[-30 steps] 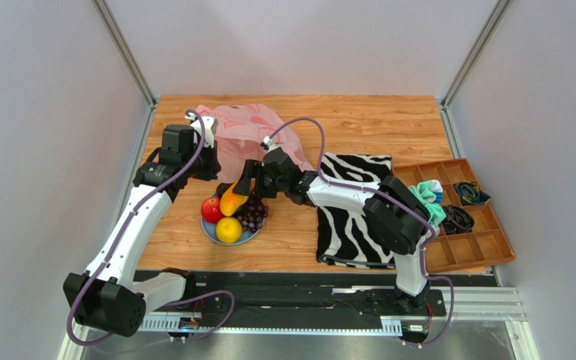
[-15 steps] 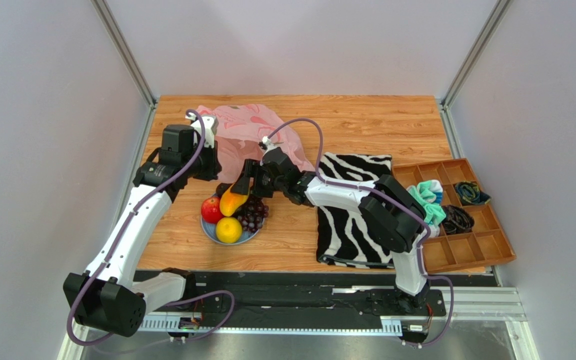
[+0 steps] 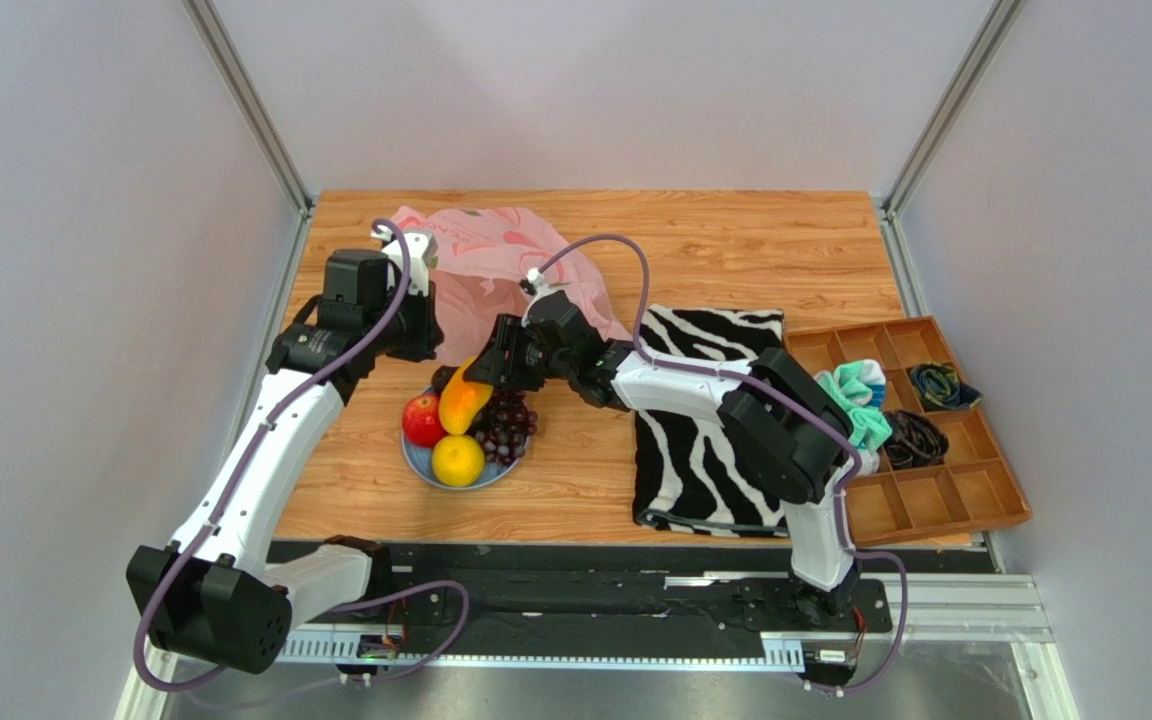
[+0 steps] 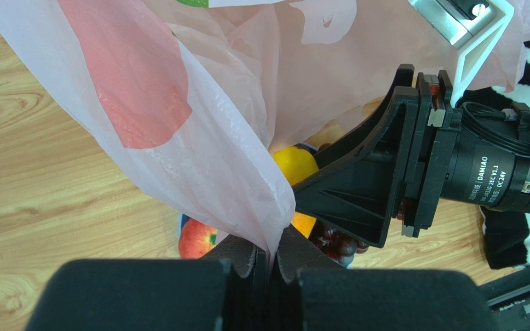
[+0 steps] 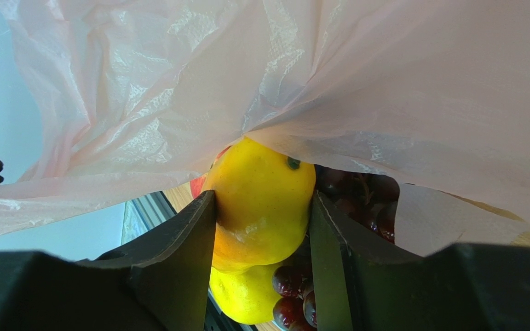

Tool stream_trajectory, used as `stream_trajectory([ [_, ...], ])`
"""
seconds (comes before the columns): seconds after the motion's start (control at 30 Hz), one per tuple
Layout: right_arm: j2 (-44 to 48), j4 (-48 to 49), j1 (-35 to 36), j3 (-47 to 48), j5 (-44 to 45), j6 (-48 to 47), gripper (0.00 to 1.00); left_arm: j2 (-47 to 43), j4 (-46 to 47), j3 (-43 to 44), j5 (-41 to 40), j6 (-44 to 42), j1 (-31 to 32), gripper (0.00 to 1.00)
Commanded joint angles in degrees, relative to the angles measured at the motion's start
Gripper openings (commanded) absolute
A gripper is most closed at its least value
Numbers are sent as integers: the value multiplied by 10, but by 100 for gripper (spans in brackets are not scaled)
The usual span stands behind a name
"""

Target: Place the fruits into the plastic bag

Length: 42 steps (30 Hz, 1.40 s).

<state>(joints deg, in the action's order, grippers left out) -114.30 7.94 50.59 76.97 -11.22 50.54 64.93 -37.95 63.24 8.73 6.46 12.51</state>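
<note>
From above, the right hand (image 3: 480, 378) has closed on the mango (image 3: 462, 402) over the blue plate (image 3: 420, 465), beside the plastic bag (image 3: 485, 270). Left wrist: the left hand (image 4: 272, 265) is pinched on the bag's rim. Right wrist: fingers (image 5: 185, 255) clamp the mango, seemingly ready to lift

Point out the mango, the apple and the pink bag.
mango (image 5: 261, 200), right wrist view, middle of its yellow skin.
apple (image 3: 420, 420), top view, its red upper side.
pink bag (image 3: 485, 278), top view, crumpled middle of the plastic.
</note>
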Motion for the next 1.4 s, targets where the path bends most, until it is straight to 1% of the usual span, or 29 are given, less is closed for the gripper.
stream_trajectory([
  [0.0, 0, 47, -1, -2, -15, 6, 25, 0, 3, 0, 6, -7, -3, 0],
  [0.13, 24, 80, -1, -27, -22, 15, 21, 0, 3, 1, 5, -7, -3, 0],
  [0.2, 43, 83, -1, -38, -17, 11, 17, -1, 3, 1, 4, -7, -3, 0],
  [0.47, 87, 84, -1, -67, -13, 3, 10, 0, 3, 1, 5, -7, -3, 0],
  [0.6, 116, 74, -1, -83, -11, -12, 3, 0, 3, 2, 7, -7, -4, 0],
  [0.67, 140, 68, -1, -96, -5, -20, 2, 0, 3, 2, 7, -7, -3, 0],
  [0.8, 171, 31, -5, -103, 46, -54, 0, -12, 10, 0, 16, -7, -3, 0],
  [0.97, 181, 8, -43, -85, 78, -83, 0, -23, 23, -6, 39, -10, -3, 0],
  [1.07, 173, 6, -66, -62, 92, -99, 0, -29, 32, -7, 83, -14, -3, 0],
  [1.13, 163, -10, -73, -43, 111, -119, 0, -34, 49, -9, 128, -12, -3, 0],
  [1.17, 154, -26, -73, -19, 149, -138, 0, -36, 62, -10, 157, -7, -3, 0],
  [1.23, 146, -41, -74, 1, 178, -156, 0, -35, 75, -9, 195, 3, -2, 0],
  [1.27, 143, -51, -74, 17, 202, -170, 0, -29, 87, -7, 237, 6, 0, 0],
  [1.33, 145, -57, -77, 27, 225, -185, 0, -20, 92, 5, 269, 11, 4, 0],
  [1.37, 148, -56, -77, 30, 254, -199, 0, -9, 94, 10, 296, 11, 13, 0],
])
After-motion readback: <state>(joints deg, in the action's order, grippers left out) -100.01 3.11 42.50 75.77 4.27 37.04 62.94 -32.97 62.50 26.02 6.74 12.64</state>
